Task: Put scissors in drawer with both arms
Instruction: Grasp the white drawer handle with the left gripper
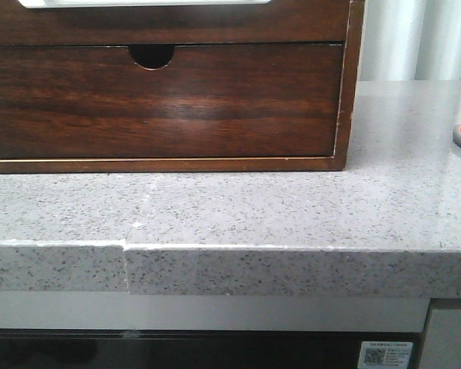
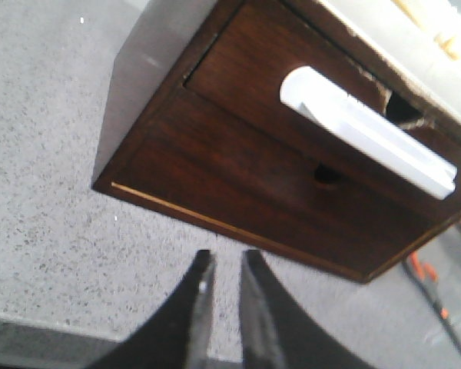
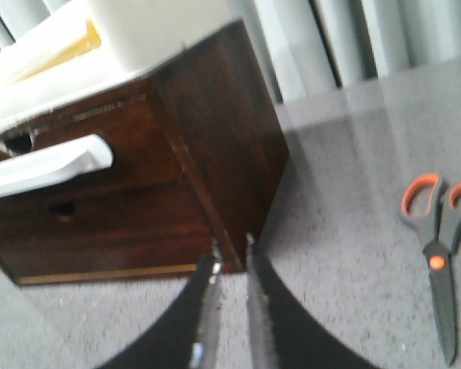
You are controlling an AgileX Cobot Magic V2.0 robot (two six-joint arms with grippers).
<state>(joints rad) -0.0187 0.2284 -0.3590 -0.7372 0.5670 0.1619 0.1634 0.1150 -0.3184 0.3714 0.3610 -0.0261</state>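
Front view shows the speckled grey tabletop (image 1: 292, 215) carrying a dark wooden cabinet (image 1: 353, 92) on the left, its upper drawer (image 2: 253, 69) with the white strip (image 2: 369, 131) closed above a notched drawer (image 1: 161, 100). Well apart to the right lie the scissors (image 3: 438, 254), flat on the tabletop with blades closed, untouched. Left gripper (image 2: 223, 307) and right gripper (image 3: 230, 307) are both nearly clenched and empty; pinching flat scissors risks skidding them, and pulling one-handed may drag the cabinet.
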